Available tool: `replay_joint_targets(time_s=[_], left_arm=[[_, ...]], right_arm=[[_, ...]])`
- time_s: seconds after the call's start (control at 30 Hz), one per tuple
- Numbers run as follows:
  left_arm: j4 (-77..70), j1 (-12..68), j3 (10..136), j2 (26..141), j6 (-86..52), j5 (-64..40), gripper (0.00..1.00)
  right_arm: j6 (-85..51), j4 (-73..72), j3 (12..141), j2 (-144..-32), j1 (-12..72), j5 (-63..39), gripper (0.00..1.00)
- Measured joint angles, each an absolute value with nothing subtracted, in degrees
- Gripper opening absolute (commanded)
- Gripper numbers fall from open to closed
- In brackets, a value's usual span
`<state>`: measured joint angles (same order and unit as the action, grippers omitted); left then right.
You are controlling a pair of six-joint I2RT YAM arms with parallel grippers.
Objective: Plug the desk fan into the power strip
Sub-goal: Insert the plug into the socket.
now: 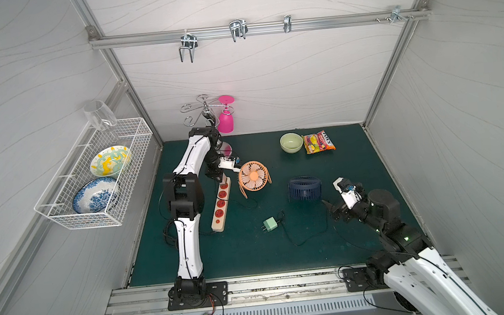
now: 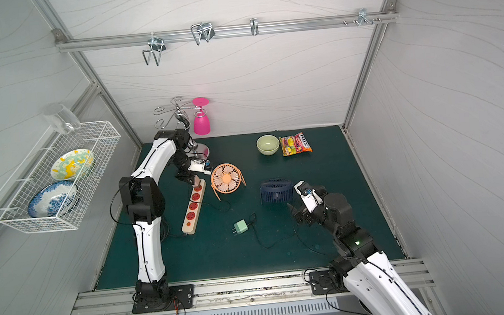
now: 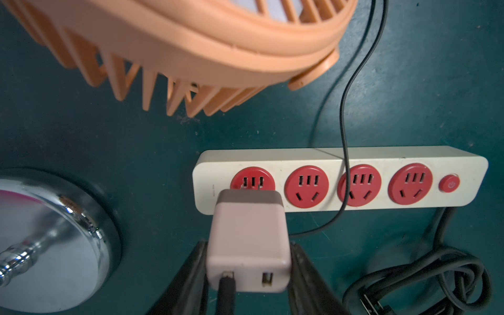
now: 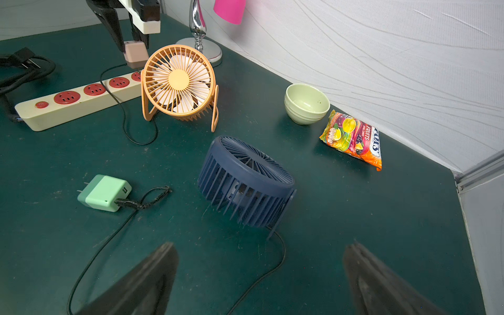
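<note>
1. The power strip (image 1: 221,203) lies flat on the left part of the green counter (image 1: 253,258). It runs front to back beside the left arm, and its red switch is at the near end.
2. The left gripper (image 3: 246,246) is clamped on a pale pink adapter (image 3: 246,218), with one finger on each side of it.
3. The adapter stands at the strip's far end socket, and its prongs meet the slots (a sliver of metal shows between plug and socket).
4. A thin black cable (image 3: 344,131) leaves the adapter and crosses the strip over its third socket.
5. The orange desk fan (image 1: 254,176) stands upright just beside the strip's far end.
6. The right gripper (image 4: 261,248) hangs above the counter with its fingers spread wide, and nothing is between them.
7. A navy fan (image 1: 304,188) sits just ahead of it. A mint-green adapter (image 1: 269,225) lies unplugged between that fan and the strip, with its cable looping on the counter.
8. A green bowl (image 1: 291,142) and a candy bag (image 1: 319,142) sit side by side near the back wall.
</note>
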<state>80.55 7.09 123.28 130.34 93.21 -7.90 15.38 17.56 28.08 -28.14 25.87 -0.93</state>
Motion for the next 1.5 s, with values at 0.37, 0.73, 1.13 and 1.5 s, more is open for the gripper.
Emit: replay_joint_targets(time_s=[0.37,0.73,1.13,1.5], left_arm=[[78.87,7.27,121.03,130.34,92.95,-7.53,0.0],[78.17,7.29,120.4,129.97,93.08,-6.37,0.0],[78.15,7.29,120.4,129.88,93.41,-5.54,0.0],[78.19,7.29,120.42,129.88,93.47,-5.37,0.0]], right_arm=[[15.4,17.56,28.08,-28.12,25.85,-0.99,0.99],[15.38,17.54,28.08,-28.12,25.85,-1.08,0.99],[15.38,17.54,28.08,-28.12,25.85,-1.1,0.99],[15.4,17.54,28.08,-28.12,25.85,-1.1,0.99]])
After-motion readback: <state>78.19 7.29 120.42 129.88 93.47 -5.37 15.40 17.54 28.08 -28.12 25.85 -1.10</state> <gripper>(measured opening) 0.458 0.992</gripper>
